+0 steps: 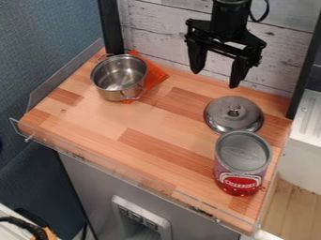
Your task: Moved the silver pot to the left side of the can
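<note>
One pot (119,76) at the desk's (153,123) back left, partly on an orange cloth (156,75); can (242,161) at front right, just beside the lid (233,113). Gripper (216,79) hangs above the back edge, fingers spread, empty. Step in hand, my judgement: approach, pot ungrasped. Next move calls for travel left, descent onto the pot's rim, closure, then carry to the can's left, clear of the lid.
</note>
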Robot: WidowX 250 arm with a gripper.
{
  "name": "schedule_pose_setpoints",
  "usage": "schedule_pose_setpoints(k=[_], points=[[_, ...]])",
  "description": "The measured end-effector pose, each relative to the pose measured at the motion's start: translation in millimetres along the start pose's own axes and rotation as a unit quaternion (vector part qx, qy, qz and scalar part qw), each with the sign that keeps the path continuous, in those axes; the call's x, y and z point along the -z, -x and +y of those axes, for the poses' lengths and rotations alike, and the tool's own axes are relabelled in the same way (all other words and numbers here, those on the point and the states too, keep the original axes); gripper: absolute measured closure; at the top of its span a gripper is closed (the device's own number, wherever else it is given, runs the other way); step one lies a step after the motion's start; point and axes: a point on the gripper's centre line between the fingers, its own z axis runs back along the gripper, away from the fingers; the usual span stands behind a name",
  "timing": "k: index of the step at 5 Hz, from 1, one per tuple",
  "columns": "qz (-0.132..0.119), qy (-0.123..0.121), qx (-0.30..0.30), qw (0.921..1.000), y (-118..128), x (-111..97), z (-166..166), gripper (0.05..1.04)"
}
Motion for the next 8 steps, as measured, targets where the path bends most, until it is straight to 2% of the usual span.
schedule_pose_setpoints(k=[1, 2, 3, 4, 5, 6, 8], points=[[0.018, 0.003, 0.0, 0.9998, 2.3, 11.9, -1.8, 0.082], [0.023, 0.023, -0.041, 0.9986, 2.0, 17.4, 23.9, 0.082], [0.021, 0.032, -0.084, 0.9957, -0.3, 17.9, 55.7, 0.082], [0.015, 0.037, -0.102, 0.994, -1.6, 17.6, 72.9, 0.082], [0.025, 0.035, -0.138, 0.9894, 4.6, 28.6, 106.3, 0.082], [0.018, 0.03, -0.138, 0.9898, 2.4, 31.3, 114.2, 0.082], [0.027, 0.009, -0.149, 0.9885, 6.6, 48.1, 133.3, 0.082]])
